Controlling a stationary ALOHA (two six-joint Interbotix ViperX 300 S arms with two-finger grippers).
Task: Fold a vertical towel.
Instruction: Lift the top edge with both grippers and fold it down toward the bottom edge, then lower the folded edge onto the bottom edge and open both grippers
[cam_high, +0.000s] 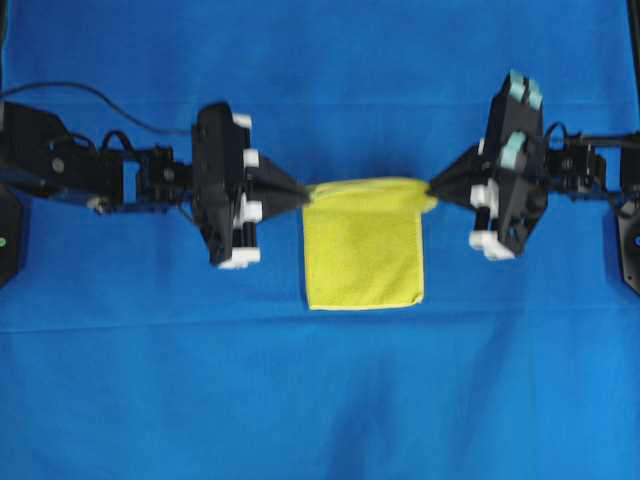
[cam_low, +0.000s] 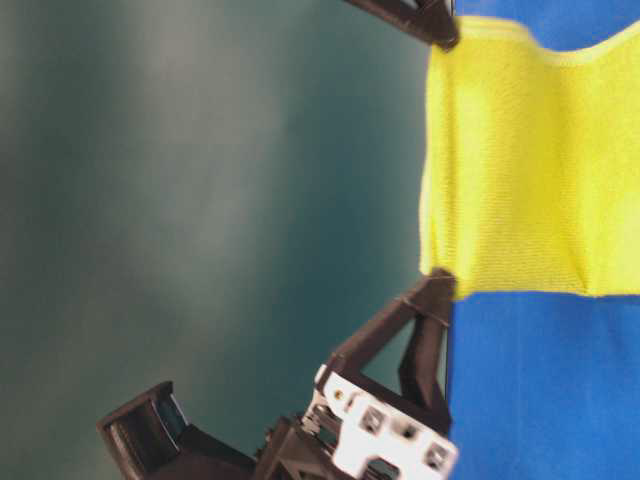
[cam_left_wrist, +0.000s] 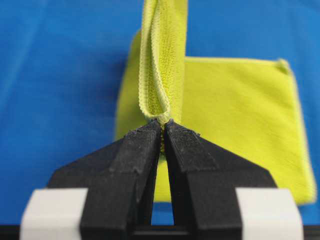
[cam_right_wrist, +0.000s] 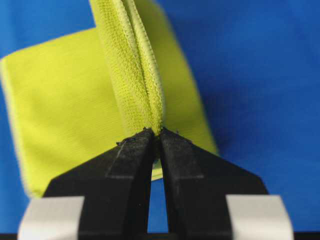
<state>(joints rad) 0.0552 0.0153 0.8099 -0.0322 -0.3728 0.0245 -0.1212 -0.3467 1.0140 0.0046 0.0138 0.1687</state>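
Two pincers clamp towel (cam_high: 365, 245) top corners: left pincer (cam_high: 306, 193) at 9 o'clock, right pincer (cam_high: 430, 190) at 3 o'clock. Towel lies on blue cloth (cam_high: 320, 400). No writing legible.

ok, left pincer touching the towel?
Touching. Left wrist view: the left pincer is shut on the towel, its corner pinched between the fingertips.

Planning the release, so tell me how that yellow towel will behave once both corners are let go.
Probably floppy: the towel sags between the left gripper and right gripper. Likely light, since pinched corners alone carry it. Its fuzzy pile should grip the blue cloth, not slide.
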